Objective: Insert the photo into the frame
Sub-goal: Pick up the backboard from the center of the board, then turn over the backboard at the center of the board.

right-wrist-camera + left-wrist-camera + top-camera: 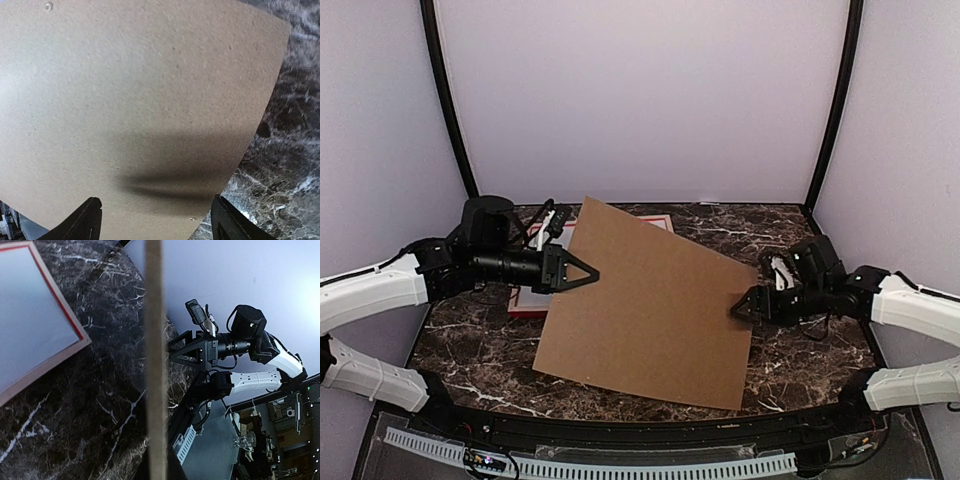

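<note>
A plain brown backing board (pixel 650 310) hangs above the table, covering most of the middle. My left gripper (pixel 578 272) is shut on its left edge; in the left wrist view the board (pixel 154 340) shows edge-on. My right gripper (pixel 745 305) is at the board's right edge, open, with its fingertips (pixel 92 215) spread wide over the board (pixel 125 90). The frame (pixel 525 308), with a pale wood face and red inner edge and sides, lies at the back left, mostly hidden under the board. Its rail (pixel 75 335) surrounds a pale grey-white surface. The photo is not in view.
The table (pixel 800 240) is dark marble, with bare surface on the right and along the front. Pale enclosure walls and black corner posts (pixel 448 100) stand behind. A grey cable duct (pixel 620 465) runs along the near edge.
</note>
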`<state>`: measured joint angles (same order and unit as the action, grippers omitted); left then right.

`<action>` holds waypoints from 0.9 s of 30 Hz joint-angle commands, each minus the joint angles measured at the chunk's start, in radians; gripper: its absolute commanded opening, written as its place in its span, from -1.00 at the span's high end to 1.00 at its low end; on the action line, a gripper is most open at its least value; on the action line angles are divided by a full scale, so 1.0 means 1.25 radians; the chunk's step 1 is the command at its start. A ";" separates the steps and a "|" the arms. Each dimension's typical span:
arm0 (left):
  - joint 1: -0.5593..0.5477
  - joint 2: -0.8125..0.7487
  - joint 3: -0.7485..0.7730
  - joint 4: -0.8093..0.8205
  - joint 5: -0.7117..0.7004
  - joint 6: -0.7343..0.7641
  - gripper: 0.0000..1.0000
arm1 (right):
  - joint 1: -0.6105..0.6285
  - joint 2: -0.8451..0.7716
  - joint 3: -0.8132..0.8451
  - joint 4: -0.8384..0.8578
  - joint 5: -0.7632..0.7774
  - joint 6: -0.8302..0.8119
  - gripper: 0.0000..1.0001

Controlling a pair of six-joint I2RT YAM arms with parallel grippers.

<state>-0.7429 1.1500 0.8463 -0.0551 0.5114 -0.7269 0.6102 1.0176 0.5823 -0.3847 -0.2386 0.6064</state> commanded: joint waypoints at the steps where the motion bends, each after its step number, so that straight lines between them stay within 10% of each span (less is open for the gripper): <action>1: -0.002 -0.034 0.105 -0.024 -0.036 0.155 1.00 | -0.030 0.001 0.126 -0.120 0.041 -0.039 -0.53; 15: -0.001 0.029 0.486 -0.194 -0.292 0.510 1.00 | -0.180 0.044 0.347 -0.224 -0.032 -0.077 -0.59; 27: -0.006 0.025 0.397 -0.028 -0.265 0.835 1.00 | -0.234 0.085 0.314 -0.169 -0.079 -0.068 -0.59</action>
<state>-0.7444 1.2022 1.3949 -0.2813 0.1413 0.1455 0.3332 1.1076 0.9901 -0.6441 -0.3031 0.5282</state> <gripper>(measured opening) 0.030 0.796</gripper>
